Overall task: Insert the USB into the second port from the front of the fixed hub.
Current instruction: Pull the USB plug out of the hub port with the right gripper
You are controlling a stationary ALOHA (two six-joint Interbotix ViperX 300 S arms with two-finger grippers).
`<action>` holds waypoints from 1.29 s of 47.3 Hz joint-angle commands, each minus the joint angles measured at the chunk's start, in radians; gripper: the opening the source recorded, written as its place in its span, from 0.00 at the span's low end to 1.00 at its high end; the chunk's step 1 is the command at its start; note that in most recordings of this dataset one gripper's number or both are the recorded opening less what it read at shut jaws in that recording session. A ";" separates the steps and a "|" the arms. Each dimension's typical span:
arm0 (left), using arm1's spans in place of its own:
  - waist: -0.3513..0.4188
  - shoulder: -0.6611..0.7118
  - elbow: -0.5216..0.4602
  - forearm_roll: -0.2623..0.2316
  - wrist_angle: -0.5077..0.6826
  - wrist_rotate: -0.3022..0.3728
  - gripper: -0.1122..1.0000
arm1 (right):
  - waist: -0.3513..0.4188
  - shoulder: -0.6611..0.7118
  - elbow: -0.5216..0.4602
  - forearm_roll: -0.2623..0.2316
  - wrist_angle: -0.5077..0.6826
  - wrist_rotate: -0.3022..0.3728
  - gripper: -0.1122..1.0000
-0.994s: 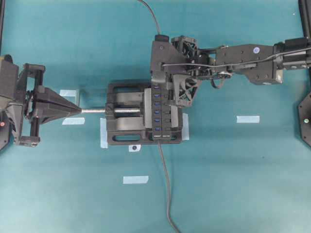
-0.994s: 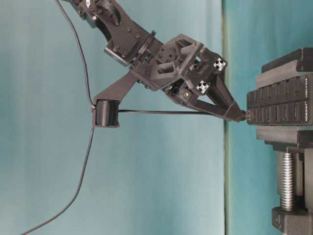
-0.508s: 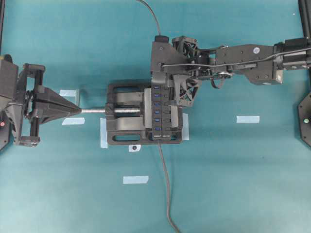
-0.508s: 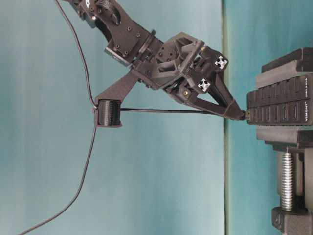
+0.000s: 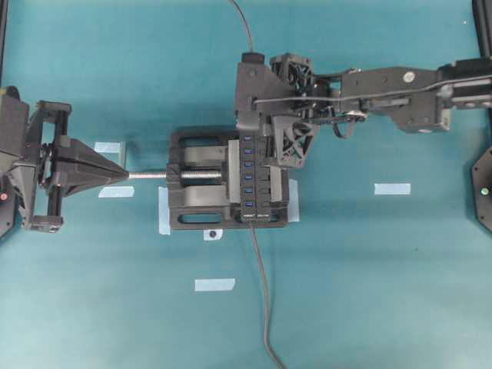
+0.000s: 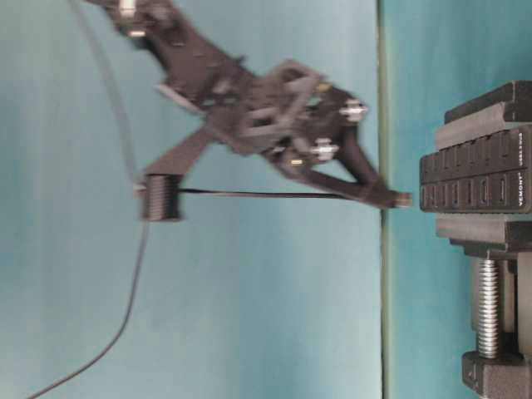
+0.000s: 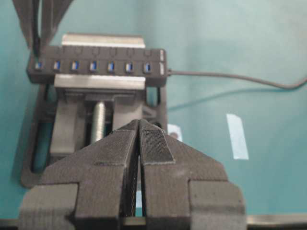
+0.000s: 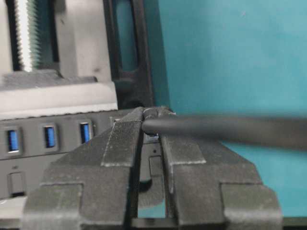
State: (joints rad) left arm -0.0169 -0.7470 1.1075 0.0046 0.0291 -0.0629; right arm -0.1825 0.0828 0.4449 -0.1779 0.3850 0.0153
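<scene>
The fixed hub [image 5: 250, 177] is a black bar with a row of blue ports, clamped in a vise. It also shows in the left wrist view [image 7: 96, 67] and the right wrist view [image 8: 48, 139]. My right gripper [image 5: 250, 132] is shut on the USB plug [image 6: 402, 199], whose thin black cable [image 8: 230, 129] trails back. The plug sits a small gap off the hub's face [image 6: 465, 187], at the hub's top end in the overhead view. My left gripper [image 5: 117, 175] is shut and empty, its tips by the end of the vise screw.
The black vise [image 5: 192, 215] with a silver screw [image 5: 154, 175] holds the hub. A thicker dark-grey cable [image 5: 261, 292] runs from the hub toward the bottom edge. Tape strips [image 5: 392, 188] lie on the teal table.
My right gripper has pulled back from the hub with the plug; the plug touched the hub's face before and a gap shows now. The left arm has not moved.
</scene>
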 commanded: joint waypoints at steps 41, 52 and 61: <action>-0.002 -0.002 -0.011 0.000 -0.006 -0.002 0.10 | 0.075 -0.179 -0.061 0.002 0.138 0.005 0.16; -0.002 -0.002 -0.009 0.002 -0.006 -0.002 0.10 | 0.094 -0.178 -0.061 0.009 0.141 0.009 0.16; -0.002 -0.002 -0.011 0.000 -0.006 -0.002 0.10 | 0.120 -0.176 -0.058 0.009 0.141 0.038 0.16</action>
State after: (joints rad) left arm -0.0169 -0.7486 1.1106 0.0046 0.0291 -0.0629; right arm -0.0752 -0.0644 0.4096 -0.1703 0.5292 0.0353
